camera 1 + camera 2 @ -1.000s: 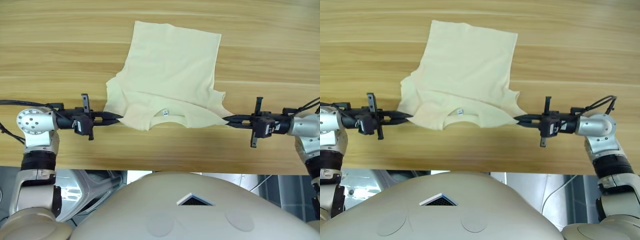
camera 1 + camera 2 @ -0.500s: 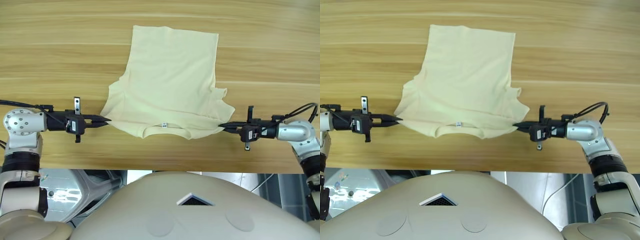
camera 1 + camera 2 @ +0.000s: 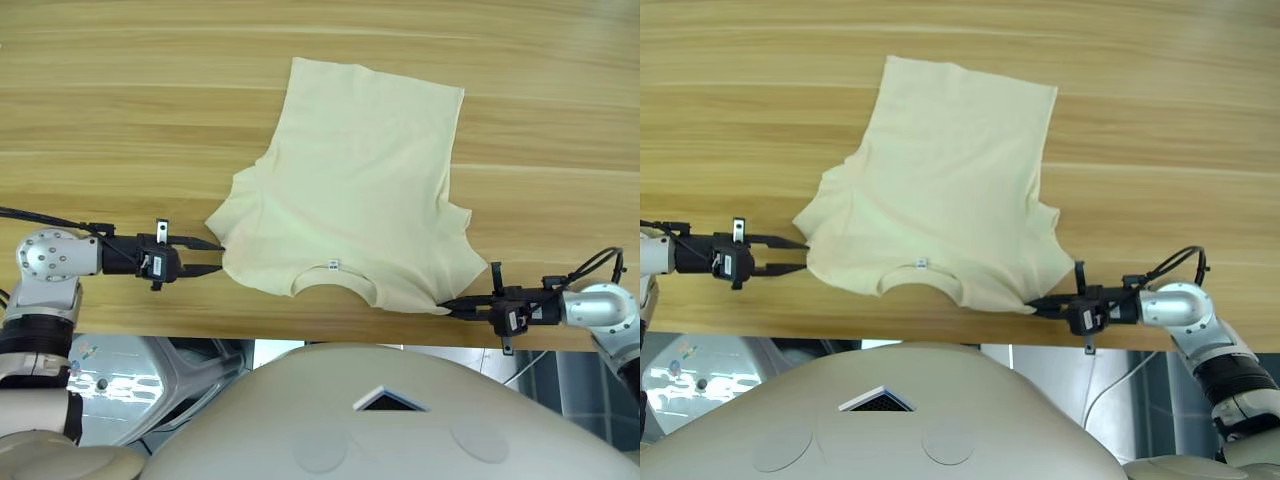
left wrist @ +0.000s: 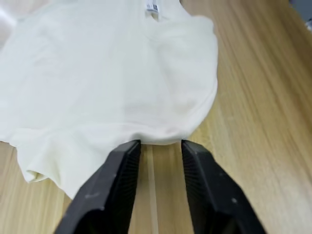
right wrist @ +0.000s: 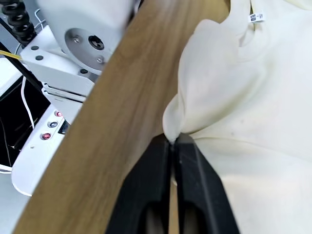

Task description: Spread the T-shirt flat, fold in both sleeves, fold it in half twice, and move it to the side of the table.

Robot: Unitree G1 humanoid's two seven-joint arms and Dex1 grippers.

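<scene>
Right tool [image 3: 448, 305] is pinched on the shirt [image 3: 355, 190] by its shoulder corner, at the desk's [image 3: 120, 120] near edge. Left tool [image 3: 220, 256] gapes just beside the other sleeve, gripping nothing. A one-sided pull could skew the shirt or drag it over that edge. Both forearms lie low, pointing inward along the near edge.

Left side: bare desk [image 3: 110, 130] wood stretches out from the T-shirt [image 3: 350, 190].
Right side: bare wood as well.
Near edge: right pincer [image 3: 445, 305] pinches the cloth's corner there; left pincer [image 3: 218, 256] gapes just beside the sleeve.
</scene>
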